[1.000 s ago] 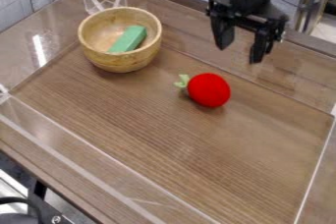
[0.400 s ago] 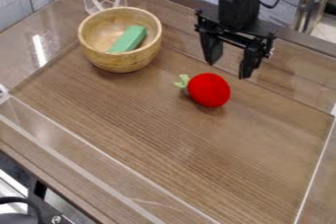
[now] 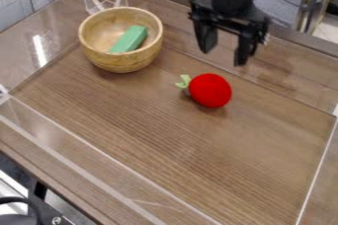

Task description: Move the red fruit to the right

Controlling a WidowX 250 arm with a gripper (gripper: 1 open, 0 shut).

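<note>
The red fruit (image 3: 209, 90) is a small round toy with a green leafy stem on its left side, lying on the wooden table near the middle. My gripper (image 3: 224, 49) hangs above and behind it, pointing down, with its black fingers (image 3: 204, 36) spread apart and nothing between them. It is apart from the fruit.
A wooden bowl (image 3: 98, 55) with a flat green piece (image 3: 128, 39) inside stands at the back left. Clear plastic walls (image 3: 317, 160) rim the table on the right, left and front. Bare wood lies to the right of the fruit.
The gripper has shifted leftward from the back right to a spot above and behind the fruit, staying open. The fruit and bowl have not moved.
</note>
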